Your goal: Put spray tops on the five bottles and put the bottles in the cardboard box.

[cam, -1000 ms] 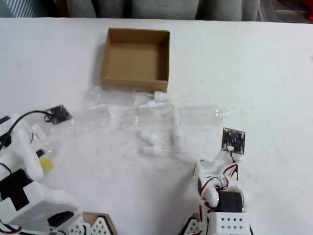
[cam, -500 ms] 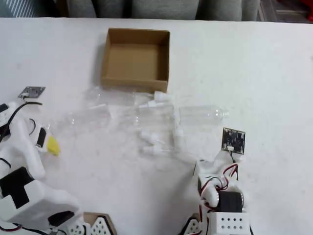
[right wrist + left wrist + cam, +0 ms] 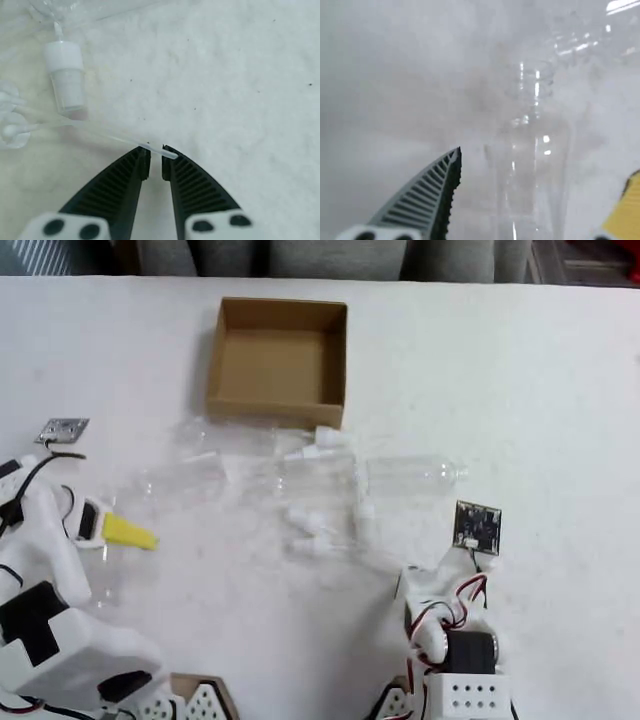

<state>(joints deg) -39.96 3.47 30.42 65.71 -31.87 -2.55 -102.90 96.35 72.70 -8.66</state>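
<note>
Though blurry, L pincer [image 3: 545,165] wide, prob. round clear bottle [image 3: 527,105].

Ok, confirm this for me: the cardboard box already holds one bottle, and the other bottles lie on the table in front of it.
Wrong on the box: the high view shows the cardboard box empty. The bottles lie on the table in front of it, as you said.

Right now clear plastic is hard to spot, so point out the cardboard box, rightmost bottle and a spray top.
cardboard box [image 3: 275,412], high view, front wall.
rightmost bottle [image 3: 405,477], high view, mid-body.
spray top [image 3: 65,75], right wrist view, white collar.
</note>
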